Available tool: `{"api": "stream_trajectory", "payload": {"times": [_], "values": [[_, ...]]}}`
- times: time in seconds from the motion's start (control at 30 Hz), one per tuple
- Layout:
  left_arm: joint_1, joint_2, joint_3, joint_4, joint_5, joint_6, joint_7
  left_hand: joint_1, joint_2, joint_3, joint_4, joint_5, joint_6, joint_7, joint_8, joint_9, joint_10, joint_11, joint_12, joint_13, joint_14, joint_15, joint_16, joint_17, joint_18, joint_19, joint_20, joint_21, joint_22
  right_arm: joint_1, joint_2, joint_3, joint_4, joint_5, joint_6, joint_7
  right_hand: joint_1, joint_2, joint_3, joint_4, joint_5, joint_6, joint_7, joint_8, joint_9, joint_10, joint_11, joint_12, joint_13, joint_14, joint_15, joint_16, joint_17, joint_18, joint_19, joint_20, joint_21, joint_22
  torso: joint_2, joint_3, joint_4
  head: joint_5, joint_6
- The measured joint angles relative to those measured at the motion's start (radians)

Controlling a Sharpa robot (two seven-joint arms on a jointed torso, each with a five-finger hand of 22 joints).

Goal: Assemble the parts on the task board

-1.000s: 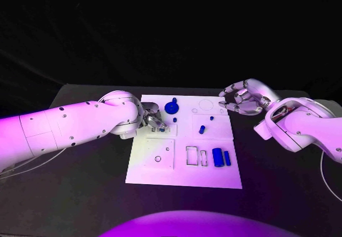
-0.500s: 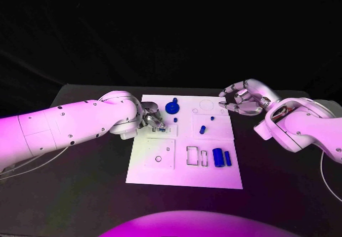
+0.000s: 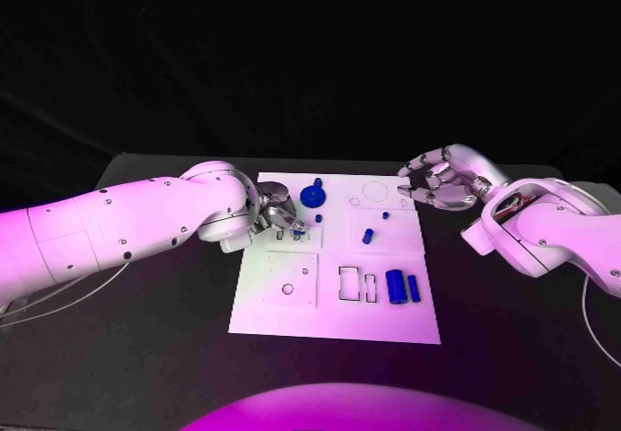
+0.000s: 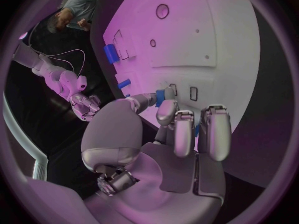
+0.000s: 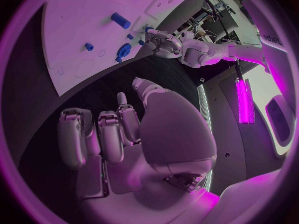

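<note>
The left hand (image 3: 275, 218) is seen low over the left side of the white task board (image 3: 339, 310), near its far end, on the black table (image 3: 155, 359). In the left wrist view a small blue part (image 4: 161, 96) is pinched between the thumb and a finger of this hand, above the board's surface beside two small rectangular slots. Just beside the hand, toward the board's far edge, a round blue part (image 3: 312, 193) is found, with a tiny blue peg (image 3: 319, 217) close by. Further right, near the middle of the board, a short blue piece (image 3: 366, 236) and a small blue dot (image 3: 384, 215) are laid apart from one another. Toward the near right portion, two upright-oriented blue bars (image 3: 403, 286) are set side by side next to outlined rectangular recesses. At the board's far right corner the right hand (image 3: 438, 184) is held above the table, its fingers curled inward with nothing grasped.
</note>
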State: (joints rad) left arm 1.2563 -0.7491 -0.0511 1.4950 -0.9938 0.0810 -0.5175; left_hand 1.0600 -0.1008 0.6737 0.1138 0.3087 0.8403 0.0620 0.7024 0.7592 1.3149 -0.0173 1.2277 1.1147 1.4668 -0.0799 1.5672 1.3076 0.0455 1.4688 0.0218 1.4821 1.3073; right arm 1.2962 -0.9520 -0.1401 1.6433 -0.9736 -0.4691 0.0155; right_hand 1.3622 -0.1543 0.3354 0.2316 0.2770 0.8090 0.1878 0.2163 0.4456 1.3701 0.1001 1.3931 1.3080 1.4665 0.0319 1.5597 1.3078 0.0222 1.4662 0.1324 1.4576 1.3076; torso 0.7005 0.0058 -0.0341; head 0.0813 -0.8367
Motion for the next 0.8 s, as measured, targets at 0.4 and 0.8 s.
{"api": "stream_trajectory", "payload": {"times": [0.4, 0.8], "values": [[0.069, 0.003, 0.008, -0.027, 0.051, 0.135, -0.006, 0.001, 0.001, 0.007, 0.007, -0.098, 0.000, 0.000, 0.000, 0.006, 0.000, 0.000, 0.000, -0.007, 0.000, 0.000, 0.000, 0.000, 0.000, -0.003, 0.003, -0.004, 0.000, 0.000, 0.001, 0.000, -0.002, 0.000, 0.002, -0.002, 0.000, 0.000, 0.000, 0.000, 0.000, 0.000, 0.000, 0.000, 0.000, 0.000, 0.000, 0.000, 0.000, 0.000, 0.000, 0.000, 0.000, 0.000, 0.000, 0.000, 0.000, 0.000, -0.001, 0.0002, 0.0002, 0.001, 0.004], [0.125, 0.103, -0.014, -0.184, 0.081, 0.328, -0.024, 0.011, 0.011, 0.007, 0.007, -0.121, 0.004, 0.004, -0.006, 0.005, 0.004, 0.004, 0.007, 0.003, -0.004, 0.003, 0.000, 0.000, 0.000, 0.000, 0.007, -0.004, 0.000, 0.000, 0.003, 0.000, -0.004, 0.000, 0.003, -0.004, 0.000, 0.000, 0.000, 0.000, 0.000, 0.000, 0.000, 0.000, 0.000, 0.000, 0.000, 0.000, 0.000, 0.000, 0.000, 0.000, 0.000, 0.000, 0.000, 0.000, 0.000, 0.000, -0.001, 0.0006, 0.0003, 0.006, 0.005]]}}
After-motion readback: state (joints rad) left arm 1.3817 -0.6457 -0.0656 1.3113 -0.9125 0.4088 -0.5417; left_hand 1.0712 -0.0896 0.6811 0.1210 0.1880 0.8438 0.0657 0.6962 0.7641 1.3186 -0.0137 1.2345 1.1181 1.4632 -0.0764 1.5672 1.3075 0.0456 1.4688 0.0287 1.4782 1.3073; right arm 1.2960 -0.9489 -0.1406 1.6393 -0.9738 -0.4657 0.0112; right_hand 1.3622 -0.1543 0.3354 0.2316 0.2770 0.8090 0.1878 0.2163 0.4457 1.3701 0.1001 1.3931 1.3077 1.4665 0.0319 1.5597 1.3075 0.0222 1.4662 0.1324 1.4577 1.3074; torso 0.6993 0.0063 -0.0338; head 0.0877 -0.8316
